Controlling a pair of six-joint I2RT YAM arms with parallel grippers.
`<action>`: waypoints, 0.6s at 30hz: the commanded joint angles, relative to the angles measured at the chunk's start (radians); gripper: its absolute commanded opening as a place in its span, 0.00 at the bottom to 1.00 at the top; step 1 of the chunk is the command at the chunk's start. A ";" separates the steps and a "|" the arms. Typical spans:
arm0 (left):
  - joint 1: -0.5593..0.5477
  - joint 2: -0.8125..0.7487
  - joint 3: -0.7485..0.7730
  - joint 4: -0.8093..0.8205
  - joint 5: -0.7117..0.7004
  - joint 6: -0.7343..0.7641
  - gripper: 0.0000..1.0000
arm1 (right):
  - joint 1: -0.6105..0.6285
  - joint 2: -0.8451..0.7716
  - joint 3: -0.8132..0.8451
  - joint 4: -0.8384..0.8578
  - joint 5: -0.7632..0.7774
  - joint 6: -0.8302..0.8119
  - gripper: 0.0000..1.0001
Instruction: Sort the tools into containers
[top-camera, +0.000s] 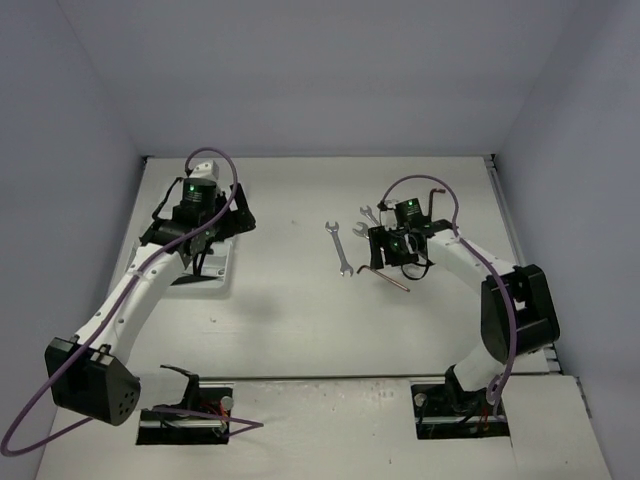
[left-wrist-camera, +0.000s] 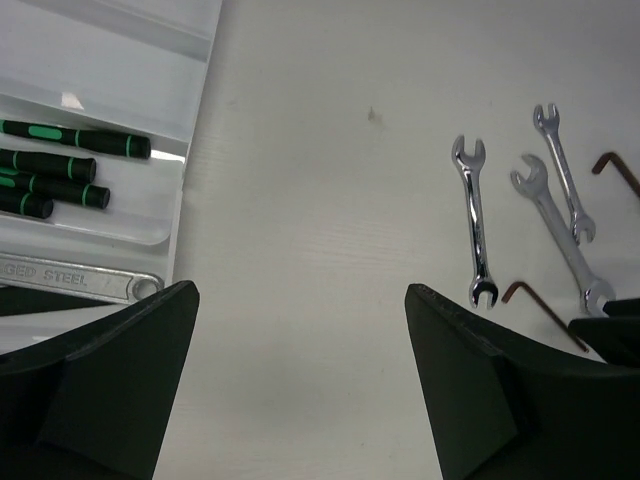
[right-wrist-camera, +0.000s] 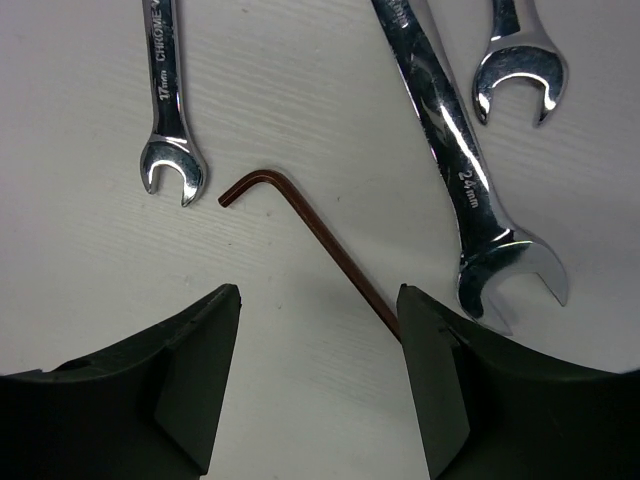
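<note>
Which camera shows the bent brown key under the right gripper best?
The right wrist camera. The key looks big there, bend and all. The top camera shows only a thin little line; the left wrist camera shows it small, low on the right.

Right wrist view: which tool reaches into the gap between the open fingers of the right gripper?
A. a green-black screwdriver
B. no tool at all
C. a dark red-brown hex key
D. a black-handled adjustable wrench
C: the dark red-brown hex key slants from its bend down into the gap between the open fingers of the right gripper.
</note>
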 joint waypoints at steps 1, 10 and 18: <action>-0.027 -0.065 -0.031 0.021 0.050 0.067 0.82 | 0.029 0.051 -0.002 0.035 0.046 -0.012 0.60; -0.048 -0.059 -0.055 0.021 0.068 0.063 0.82 | 0.032 0.138 -0.007 0.047 0.064 -0.022 0.56; -0.071 -0.032 -0.027 0.021 0.070 0.065 0.82 | 0.087 0.179 -0.028 0.047 0.030 0.029 0.23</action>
